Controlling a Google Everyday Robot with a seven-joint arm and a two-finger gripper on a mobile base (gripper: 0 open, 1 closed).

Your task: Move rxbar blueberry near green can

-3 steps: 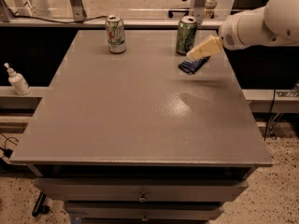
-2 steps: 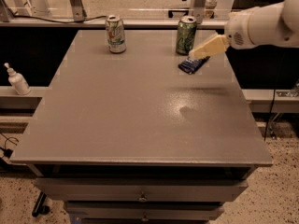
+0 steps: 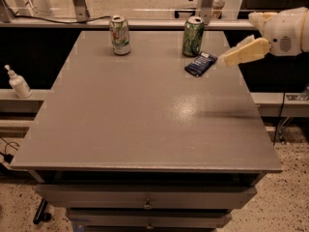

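The rxbar blueberry, a flat dark navy wrapper with white text, lies on the grey table at the back right. It rests just right of and in front of the green can, which stands upright close to it. My gripper has pale yellowish fingers and hangs to the right of the bar, above the table's right edge, apart from the bar and holding nothing.
A mostly white can with green and red marks stands at the back left of the table. A white pump bottle sits on a ledge to the left. Drawers lie below the table front.
My gripper has drawn back to the right, away from the bar, which stays lying beside the green can.
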